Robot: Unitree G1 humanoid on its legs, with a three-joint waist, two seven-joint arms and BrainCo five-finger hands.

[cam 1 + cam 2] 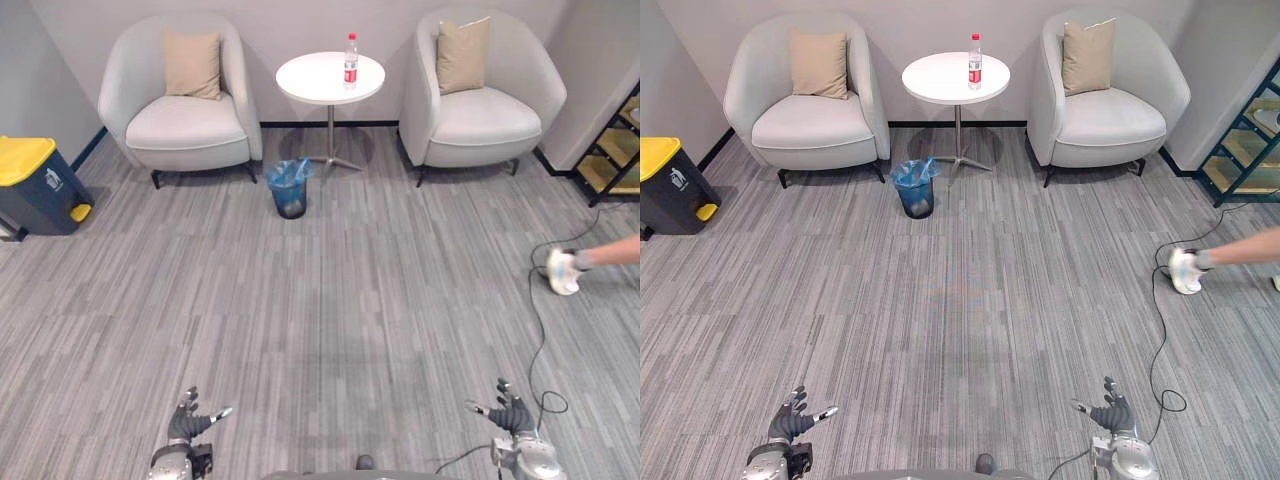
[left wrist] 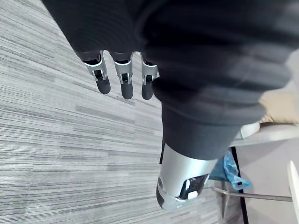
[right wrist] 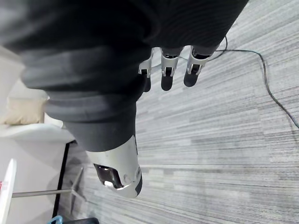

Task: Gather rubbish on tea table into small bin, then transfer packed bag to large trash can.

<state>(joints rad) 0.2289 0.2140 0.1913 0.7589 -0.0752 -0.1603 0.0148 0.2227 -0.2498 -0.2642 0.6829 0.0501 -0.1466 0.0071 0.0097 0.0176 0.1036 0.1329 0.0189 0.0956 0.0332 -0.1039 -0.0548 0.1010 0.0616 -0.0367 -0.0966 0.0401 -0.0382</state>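
Progress nil atm: bottle sits on table far off, bag not pulled from bin, left hand & right hand both empty, fingers spread.

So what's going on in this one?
Nothing is handled yet. The robot stands well back, left hand and right hand open and empty. A bottle stands on the round table, the small blue-lined bin beside its base, the yellow-lidded trash can far left.
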